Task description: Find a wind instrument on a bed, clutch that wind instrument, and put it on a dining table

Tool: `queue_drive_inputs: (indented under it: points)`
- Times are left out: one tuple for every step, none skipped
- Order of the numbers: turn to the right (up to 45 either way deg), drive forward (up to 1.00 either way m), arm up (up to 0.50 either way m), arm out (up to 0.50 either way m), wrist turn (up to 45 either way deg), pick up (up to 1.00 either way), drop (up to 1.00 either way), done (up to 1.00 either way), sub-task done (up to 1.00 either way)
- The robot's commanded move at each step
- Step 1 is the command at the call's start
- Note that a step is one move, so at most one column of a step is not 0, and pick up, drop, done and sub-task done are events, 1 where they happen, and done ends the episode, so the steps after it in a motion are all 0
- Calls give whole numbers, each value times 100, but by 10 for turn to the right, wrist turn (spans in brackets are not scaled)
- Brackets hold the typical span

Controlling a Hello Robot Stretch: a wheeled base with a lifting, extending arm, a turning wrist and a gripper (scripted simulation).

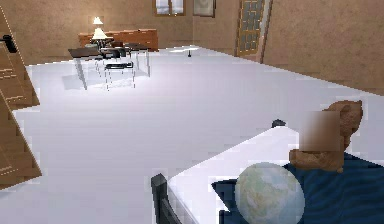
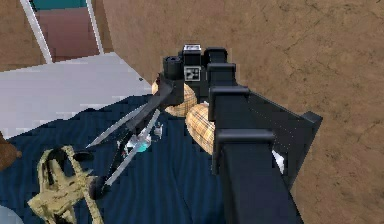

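Status?
— My fingers (image 2: 100, 165) show against the bed (image 2: 172, 195); whether they hold anything, I cannot tell.
— Wind instrument?
— Unconfirmed. A small grey-teal item (image 2: 145, 140) lies just beside my fingers.

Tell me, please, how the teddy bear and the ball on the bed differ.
The teddy bear is brown and sits upright; the ball is pale blue-grey and round. The ball lies nearer the forward view's bottom edge, the teddy bear farther back, to the right. Both rest on the bed.
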Motion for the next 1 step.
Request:
queue_drive_inputs:
  points:
    - [0, 0, 0, -28, 0, 0, 0, 0, 0]
